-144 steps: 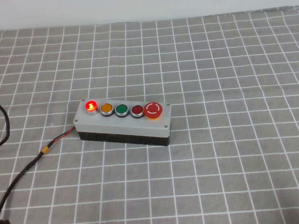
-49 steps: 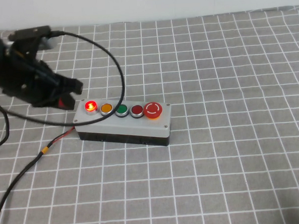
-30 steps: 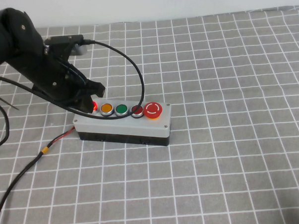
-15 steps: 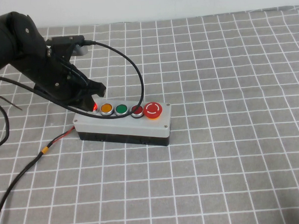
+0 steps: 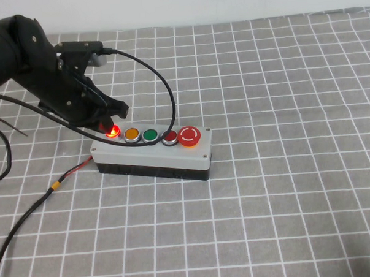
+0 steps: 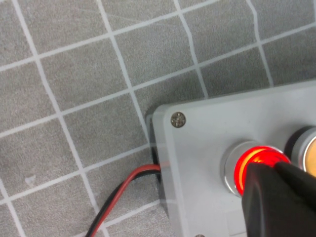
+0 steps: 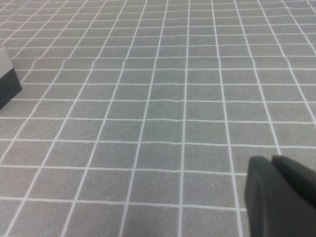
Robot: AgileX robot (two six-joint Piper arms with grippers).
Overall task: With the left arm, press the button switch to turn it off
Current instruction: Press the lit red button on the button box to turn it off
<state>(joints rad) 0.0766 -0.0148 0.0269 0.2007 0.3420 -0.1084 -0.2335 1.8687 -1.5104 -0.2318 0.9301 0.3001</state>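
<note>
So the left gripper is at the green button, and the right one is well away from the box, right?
Not quite. The left gripper, shut, is at the lit red button on the left end of the box, not the green button; the left wrist view shows it over the glow. The right gripper, also shut, is indeed away from the box, over bare cloth.

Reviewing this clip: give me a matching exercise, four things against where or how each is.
1 left pincer
2 right pincer
3 leftmost button
4 green button

A glowing red
B unlit, middle of the row
C shut, over bare cloth away from the box
D shut, tip at the box's left end

Pairs: 1-D, 2-C, 3-A, 4-B
</note>
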